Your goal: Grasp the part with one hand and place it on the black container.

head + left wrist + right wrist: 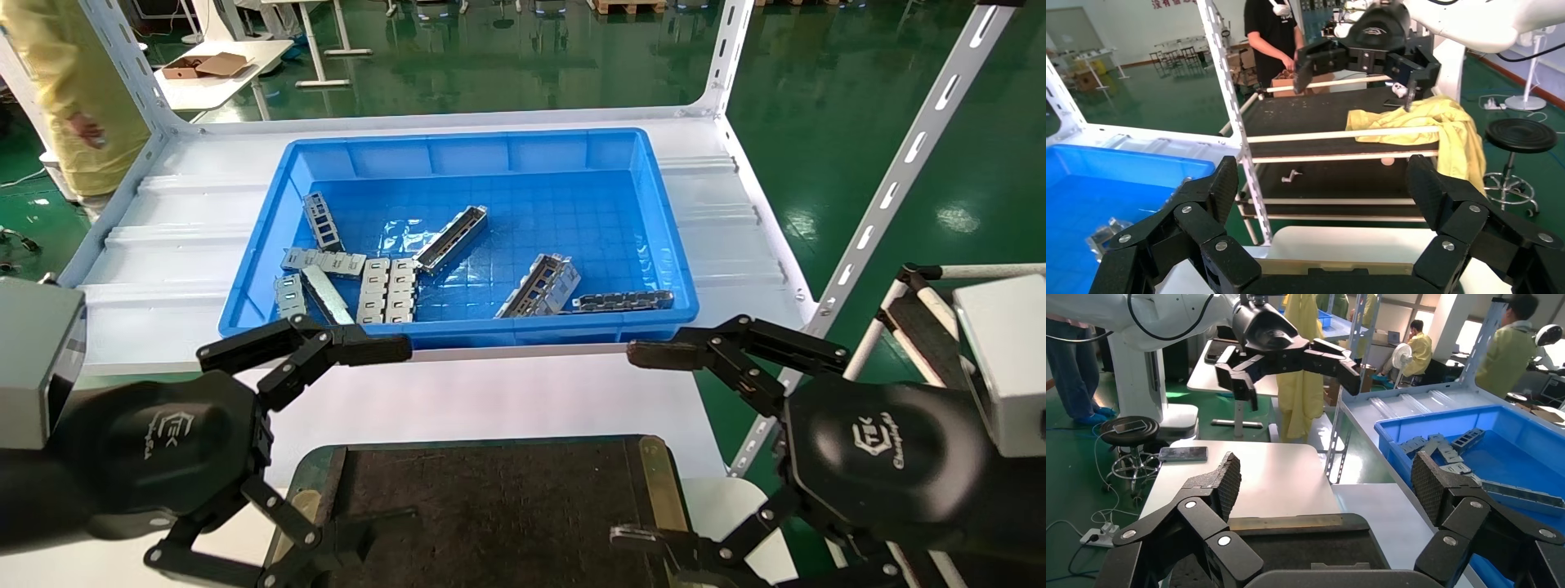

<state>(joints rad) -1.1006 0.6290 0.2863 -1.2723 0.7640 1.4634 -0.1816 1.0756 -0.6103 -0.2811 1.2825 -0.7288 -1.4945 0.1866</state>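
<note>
A long, narrow silver-grey channel part (451, 238) lies aslant in the middle of the blue bin (654, 204). A similar narrow strip (623, 301) lies along the bin's front wall at the right. The black container (507, 506) sits in front of the bin, just below me. My left gripper (392, 433) is open and empty over the container's left side. My right gripper (637, 445) is open and empty over its right side. Both are short of the bin.
The bin also holds a shorter perforated bracket (539, 286) and several flat slotted plates (388, 290) at the front left. White slotted rack posts (899, 171) rise at the shelf's corners. A person in yellow (73, 90) stands at the far left.
</note>
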